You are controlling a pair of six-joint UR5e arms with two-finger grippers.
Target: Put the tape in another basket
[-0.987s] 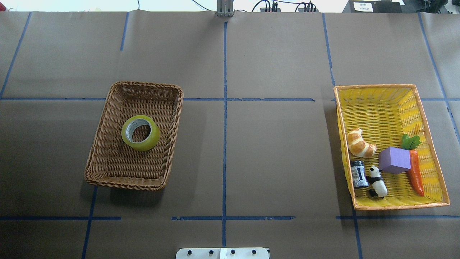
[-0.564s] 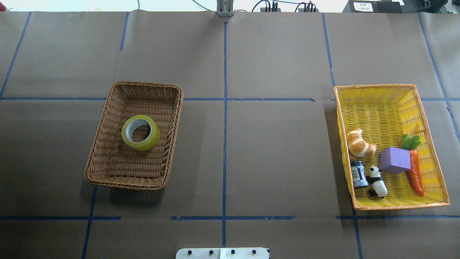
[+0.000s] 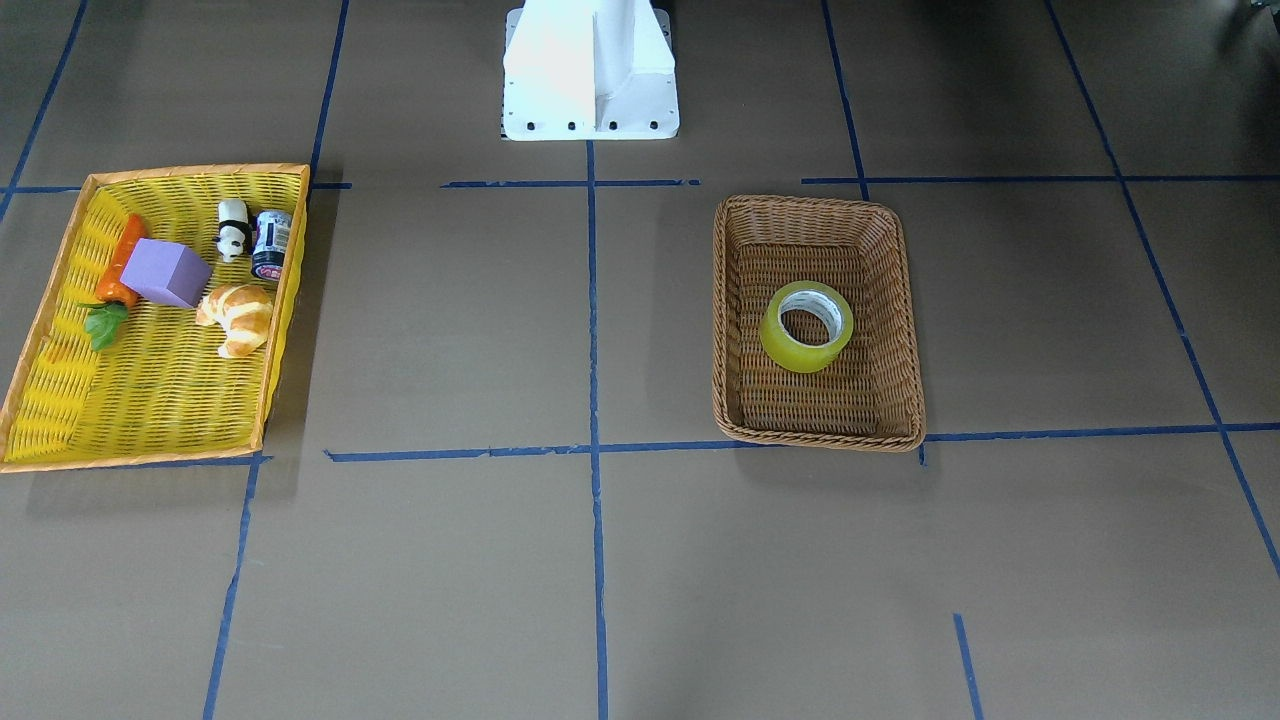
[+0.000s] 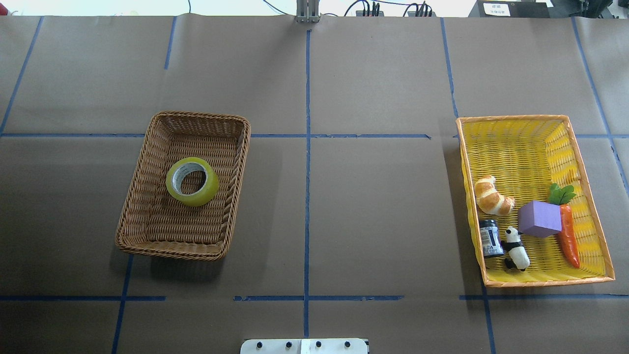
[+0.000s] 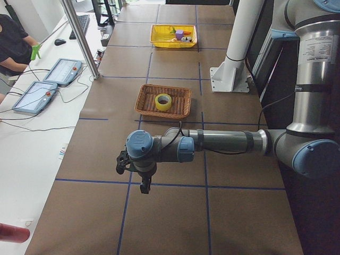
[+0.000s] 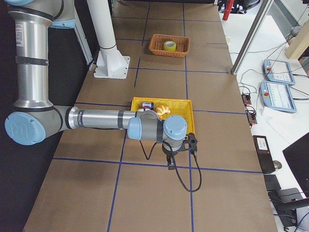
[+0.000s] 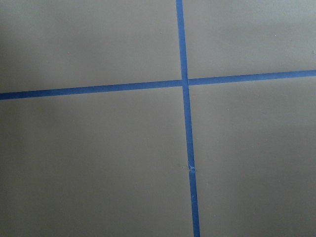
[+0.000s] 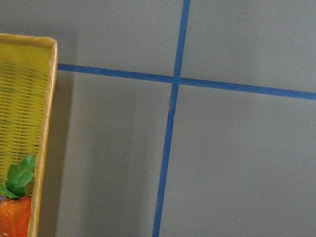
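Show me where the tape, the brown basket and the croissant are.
tape [image 4: 194,199], overhead view, yellow outer wall of the roll.
brown basket [image 4: 133,196], overhead view, its left wall.
croissant [image 4: 493,196], overhead view, its middle.

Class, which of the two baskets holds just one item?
The brown woven wicker basket: it holds only the yellow tape roll; the yellow orange-rimmed basket holds five items.

You see the tape [image 3: 790,350] lying flat in the middle of the basket [image 3: 818,437]. Well apart on the table [image 3: 450,330], a yellow tray [image 3: 150,400] holds a carrot [image 3: 124,255], a purple block [image 3: 166,272], a panda [image 3: 233,228], a can [image 3: 270,243] and a croissant [image 3: 236,315].
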